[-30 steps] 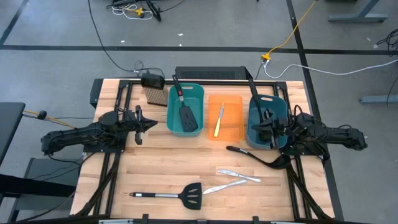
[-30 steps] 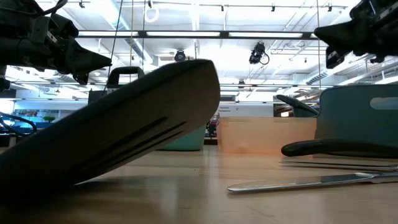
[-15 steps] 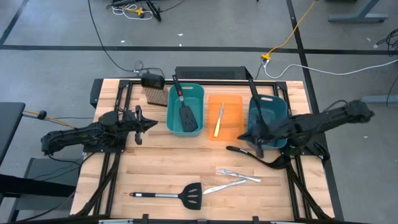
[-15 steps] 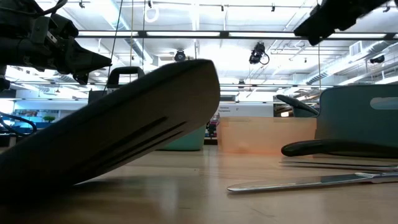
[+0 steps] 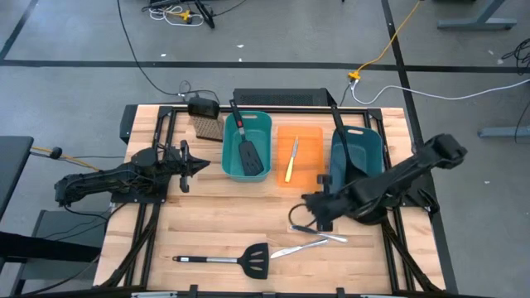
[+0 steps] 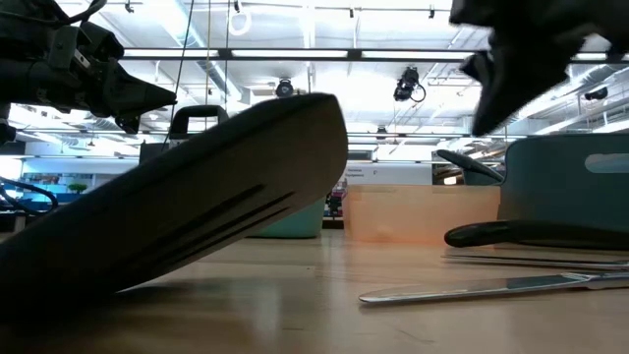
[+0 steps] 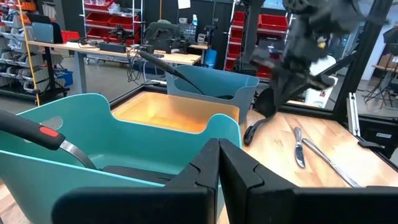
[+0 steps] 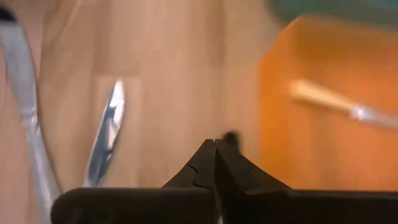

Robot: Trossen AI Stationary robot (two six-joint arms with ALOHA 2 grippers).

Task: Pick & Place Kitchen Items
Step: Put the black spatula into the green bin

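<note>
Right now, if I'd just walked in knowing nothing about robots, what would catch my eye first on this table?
Probably the right gripper, stretched low over the middle of the wooden table, fingers shut and holding nothing, just above two silver table knives. Behind it stand three bins in a row: a teal bin with a black spatula, an orange bin with a yellow-handled knife, and a darker teal bin. The left gripper waits, shut, at the left.

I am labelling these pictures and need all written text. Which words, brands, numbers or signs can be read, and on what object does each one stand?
No text can be read in any view.
Paper signs on the shelving in the left wrist view: too small to read.
Teal bins, orange bin, spatula, table knives: no label shows.
</note>
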